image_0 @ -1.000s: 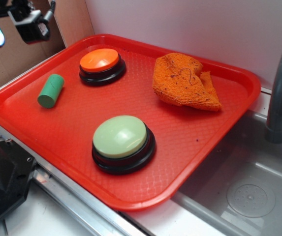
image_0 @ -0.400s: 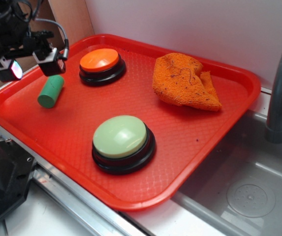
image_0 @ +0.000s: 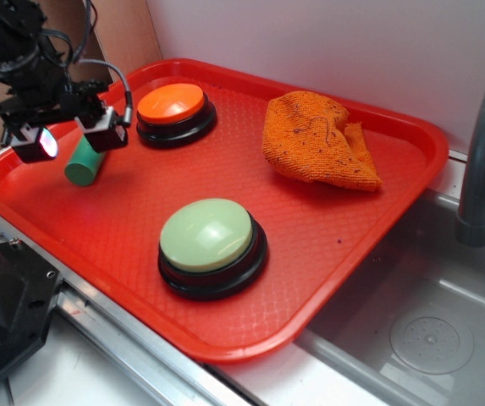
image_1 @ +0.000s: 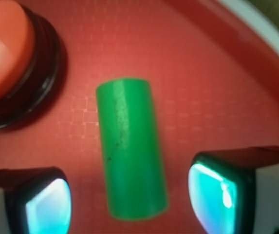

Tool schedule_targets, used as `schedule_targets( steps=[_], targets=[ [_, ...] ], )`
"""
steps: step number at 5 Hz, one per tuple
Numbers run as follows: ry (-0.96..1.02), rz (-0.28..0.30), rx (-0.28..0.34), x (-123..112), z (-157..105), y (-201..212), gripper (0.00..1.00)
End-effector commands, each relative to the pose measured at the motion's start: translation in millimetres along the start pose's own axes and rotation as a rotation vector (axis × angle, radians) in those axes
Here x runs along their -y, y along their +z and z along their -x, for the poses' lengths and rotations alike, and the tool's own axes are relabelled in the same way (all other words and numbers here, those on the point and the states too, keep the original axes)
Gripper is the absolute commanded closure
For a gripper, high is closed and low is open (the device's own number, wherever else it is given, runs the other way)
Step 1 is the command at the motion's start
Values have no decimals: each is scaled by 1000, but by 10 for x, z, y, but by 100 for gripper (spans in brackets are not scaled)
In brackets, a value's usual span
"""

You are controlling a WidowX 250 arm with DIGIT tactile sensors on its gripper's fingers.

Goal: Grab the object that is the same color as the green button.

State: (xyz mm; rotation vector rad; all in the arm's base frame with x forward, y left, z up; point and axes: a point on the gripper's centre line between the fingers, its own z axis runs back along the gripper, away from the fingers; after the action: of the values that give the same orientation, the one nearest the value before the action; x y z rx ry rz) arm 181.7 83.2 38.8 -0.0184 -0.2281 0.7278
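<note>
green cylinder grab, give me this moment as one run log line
phase: pre-grasp | gripper: open, fingers either side of matte green cylinder | cylinder: lying on red plastic tray, not gripped | next: likely close

Matte green cylinder [image_1: 130, 151] on a textured glossy red plastic tray [image_0: 369, 245], plus a nubby orange cloth [image_0: 316, 140] and shiny dome buttons.

My exterior view looks down across the red tray [image_0: 377, 220] from its front. My wrist view stares straight down, close. Both catch the green cylinder [image_1: 129, 146] beside the orange button [image_1: 5, 53].
</note>
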Motion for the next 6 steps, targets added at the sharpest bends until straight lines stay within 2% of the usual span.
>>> schedule_targets(
  steps=[1, 2, 3, 4, 6],
  targets=[
    [20, 29, 7, -107, -76, -154, 0],
    [27, 30, 5, -99, -65, -193, 100],
    [14, 38, 22, -54, -61, -95, 100],
    [-57, 19, 14, 41, -53, 106, 100],
    [-240, 60, -24, 310, 32, 646, 100]
  ],
)
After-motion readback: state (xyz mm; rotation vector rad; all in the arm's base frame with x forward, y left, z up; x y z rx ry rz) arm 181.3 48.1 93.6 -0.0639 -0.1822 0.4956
